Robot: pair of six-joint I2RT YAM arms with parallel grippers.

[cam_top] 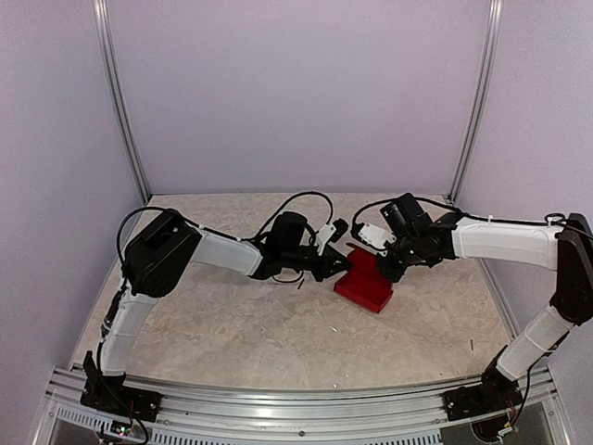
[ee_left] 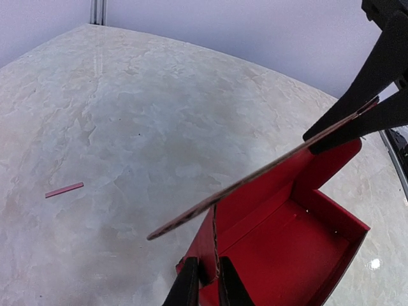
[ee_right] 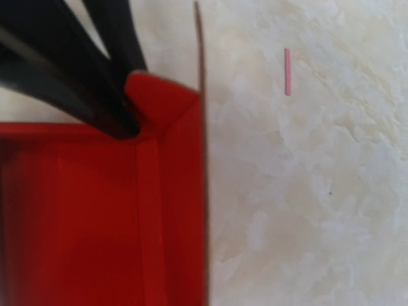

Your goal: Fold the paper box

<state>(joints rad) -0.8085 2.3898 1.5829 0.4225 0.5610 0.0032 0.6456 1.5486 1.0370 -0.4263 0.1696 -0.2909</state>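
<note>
The paper box point(cam_top: 366, 289) is a bright red card tray, open at the top, lying mid-table. My left gripper point(ee_left: 208, 265) is at its near corner, with the jaws closed either side of an upright side wall point(ee_left: 210, 239). A flat lid flap point(ee_left: 255, 175) slants up from the box. My right gripper point(ee_left: 319, 139) pinches the flap's far edge. In the right wrist view the red box point(ee_right: 95, 217) fills the left half. The left arm's black fingers point(ee_right: 118, 108) press into its corner there. The right gripper's own fingers do not show in that view.
A thin pink strip point(ee_left: 64, 190) lies on the marbled tabletop point(cam_top: 232, 324), left of the box; the strip point(ee_right: 287, 71) also shows in the right wrist view. Pale walls and metal corner posts point(cam_top: 119, 102) enclose the table. Both forearms meet over the middle.
</note>
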